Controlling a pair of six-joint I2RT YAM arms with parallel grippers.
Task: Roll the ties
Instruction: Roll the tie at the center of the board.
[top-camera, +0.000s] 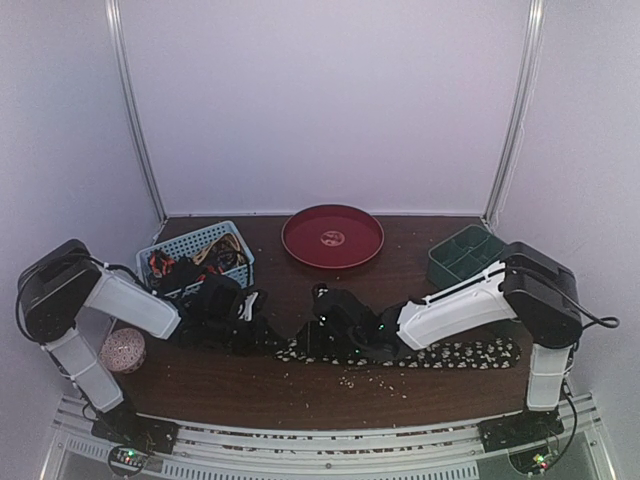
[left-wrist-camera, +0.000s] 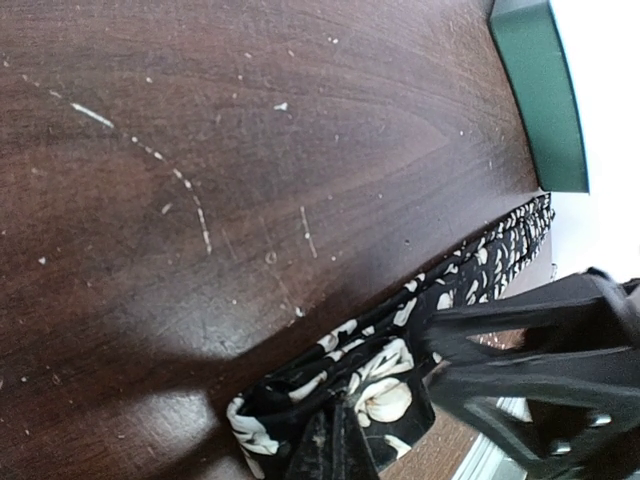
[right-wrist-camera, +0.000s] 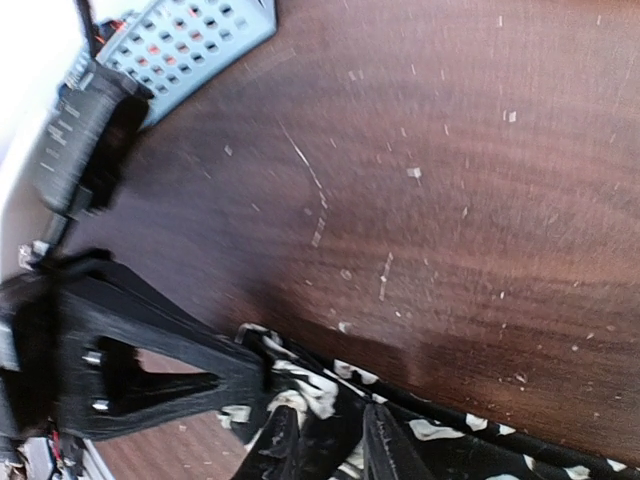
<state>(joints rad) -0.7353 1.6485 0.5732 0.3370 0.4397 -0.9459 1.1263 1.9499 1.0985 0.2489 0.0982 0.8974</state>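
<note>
The dark speckled tie lies along the table's near side, its left end pinched in the closed left gripper, with the right gripper astride it, jaws slightly apart and grip unclear; rolling seems barely begun, and next that end needs curling over.

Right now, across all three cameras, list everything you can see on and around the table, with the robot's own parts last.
patterned tie: one, black with pale print, stretched along the table front, left end folded up
spare ties: several, dark and orange, piled in the basket, exact count hidden
basket: one, pale blue, back left
tray: one, red, round, back centre
bin: one, green, divided, back right
ball: one, pinkish speckled, front left
scratches and chips: many, pale, in the table's surface front centre
table: one, dark wood
left tool: one, black, shut on the patterned tie's folded end
right tool: one, black, fingers either side of that fold, grip unclear
</note>
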